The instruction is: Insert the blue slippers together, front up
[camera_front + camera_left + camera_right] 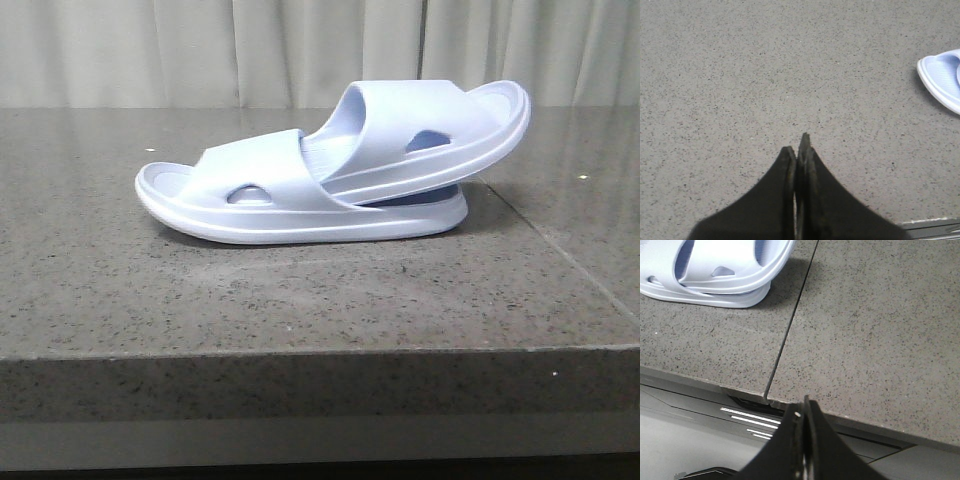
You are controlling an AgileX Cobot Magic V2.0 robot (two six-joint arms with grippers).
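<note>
The two pale blue slippers lie nested on the grey stone table (300,290). The lower slipper (260,200) lies flat, toe to the left. The upper slipper (430,125) is pushed under the lower one's strap and tilts up to the right. Its end shows in the right wrist view (725,270). The lower slipper's toe shows at the edge of the left wrist view (942,80). My left gripper (799,142) is shut and empty above bare table, apart from the slippers. My right gripper (805,407) is shut and empty over the table's front edge. Neither gripper shows in the front view.
A seam (790,330) between two stone slabs runs just right of the slippers; it also shows in the front view (560,250). The table's front edge (320,350) drops off below. A pale curtain (300,50) hangs behind the table.
</note>
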